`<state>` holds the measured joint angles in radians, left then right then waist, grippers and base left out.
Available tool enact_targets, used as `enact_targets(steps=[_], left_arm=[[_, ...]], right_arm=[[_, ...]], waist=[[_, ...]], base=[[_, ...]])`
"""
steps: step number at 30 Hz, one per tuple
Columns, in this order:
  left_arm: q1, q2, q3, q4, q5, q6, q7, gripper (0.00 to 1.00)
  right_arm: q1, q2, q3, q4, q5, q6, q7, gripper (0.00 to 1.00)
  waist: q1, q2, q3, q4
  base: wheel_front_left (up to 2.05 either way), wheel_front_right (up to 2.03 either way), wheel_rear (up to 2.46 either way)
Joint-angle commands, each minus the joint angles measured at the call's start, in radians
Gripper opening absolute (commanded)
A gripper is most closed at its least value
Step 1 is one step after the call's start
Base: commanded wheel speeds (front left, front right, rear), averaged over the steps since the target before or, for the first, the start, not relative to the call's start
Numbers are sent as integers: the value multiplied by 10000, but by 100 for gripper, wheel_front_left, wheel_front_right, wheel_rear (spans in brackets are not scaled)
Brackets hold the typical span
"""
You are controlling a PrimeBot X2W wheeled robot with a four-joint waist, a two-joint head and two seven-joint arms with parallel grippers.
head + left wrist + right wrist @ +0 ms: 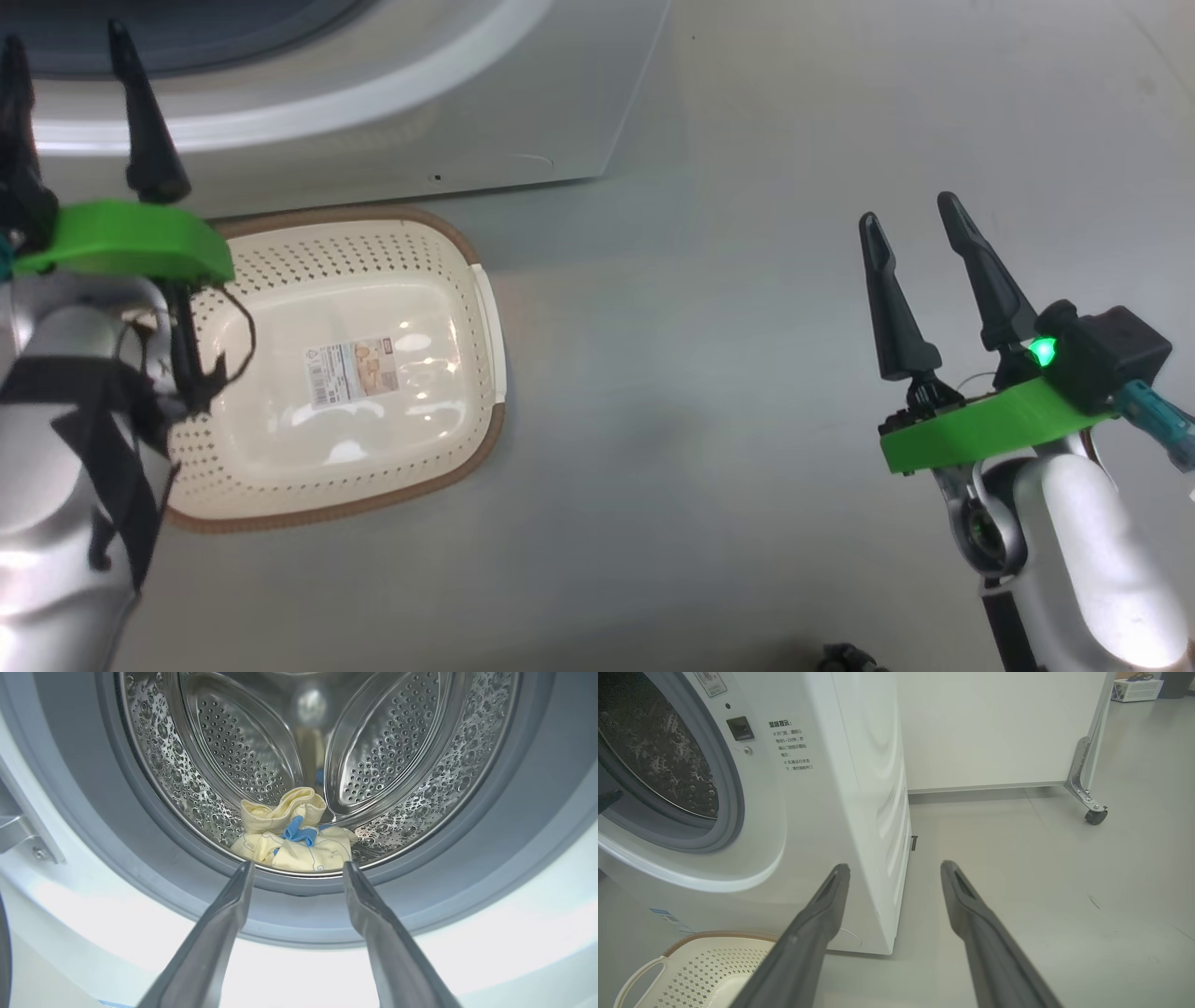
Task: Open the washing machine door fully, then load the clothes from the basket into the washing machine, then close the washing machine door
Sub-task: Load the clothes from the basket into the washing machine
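Observation:
The washing machine [392,140] stands at the top of the head view, its mouth uncovered; the washing machine door is out of view. In the left wrist view, pale yellow clothes [292,835] with a blue patch lie at the front of the steel drum [387,742], behind the grey gasket [117,835]. My left gripper [299,864] is open just outside the mouth, apart from them and holding nothing. It also shows at the upper left [65,37]. The cream basket [373,217] sits on the floor below the washer with just a label inside. My right gripper [908,210] hovers open over bare floor.
The right wrist view has the washer's right corner [859,812], the basket [705,970] at lower left and my right gripper [895,865] open. A white partition on a caster [1094,814] stands behind. Grey floor [728,373] spreads right of the basket.

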<state>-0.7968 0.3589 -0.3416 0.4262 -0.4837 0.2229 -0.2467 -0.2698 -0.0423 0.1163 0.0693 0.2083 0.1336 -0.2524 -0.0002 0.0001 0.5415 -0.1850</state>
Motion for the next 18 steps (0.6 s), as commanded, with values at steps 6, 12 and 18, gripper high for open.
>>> enact_targets(steps=[6, 12, 18], left_arm=[[2102, 187, 413, -1991, 249, 846, -128, 100], [3853, 38, 346, -3192, 358, 1380, -139, 100], [5144, -106, 126, -3880, 355, 1610, -142, 100]], right_arm=[[439, -79, -152, -323, -423, -29, -10, 100], [851, -79, -344, -448, -713, -29, 290, 100], [1307, -79, -419, -551, -868, -29, 590, 100]], waist=[[2, -1, -948, 564], [2, -1, -1787, 979], [2, -1, -2538, 1347]], base=[[0, 0, 0], [0, 0, 0], [0, 0, 0]])
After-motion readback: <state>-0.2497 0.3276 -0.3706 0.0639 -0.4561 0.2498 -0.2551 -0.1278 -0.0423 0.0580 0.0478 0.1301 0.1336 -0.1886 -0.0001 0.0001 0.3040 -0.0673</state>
